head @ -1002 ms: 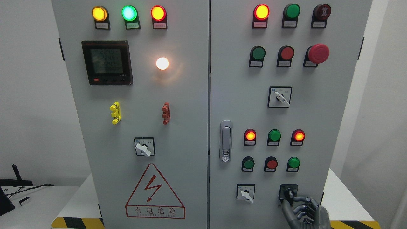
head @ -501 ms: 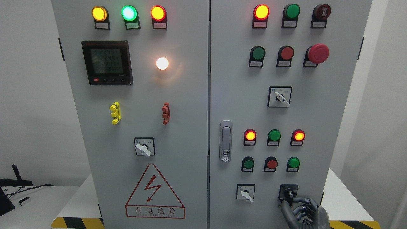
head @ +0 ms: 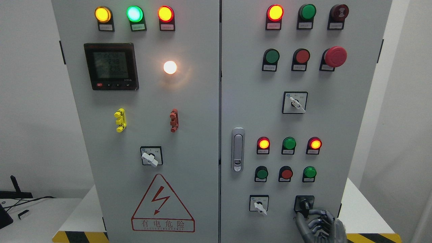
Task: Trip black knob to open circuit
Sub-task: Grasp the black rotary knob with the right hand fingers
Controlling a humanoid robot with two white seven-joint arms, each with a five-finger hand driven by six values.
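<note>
The right hand comes up from the bottom edge at the lower right of the cabinet, grey fingers curled, with thumb and forefinger closing on the lower end of the black knob. The grip looks narrow and pinched around the knob rather than spread. The knob sits on a black square plate near the bottom right corner of the cabinet's right door.

Just left of the knob is a white switch on a white plate. Above the knob runs a row of three small buttons, green, red, green, and above those a row of three lamps, the outer two glowing red-orange and the middle one green. Left of these lamps stands the silver door handle, near the seam between the doors. Higher above the knob is another white switch, then a row with a green button, a red button and a big red mushroom button.

On the left door, well away from the knob, are a red lightning warning triangle, a third white switch, yellow and red clips, a glowing white lamp, a black meter with a lit screen, and three lit lamps along the top.
</note>
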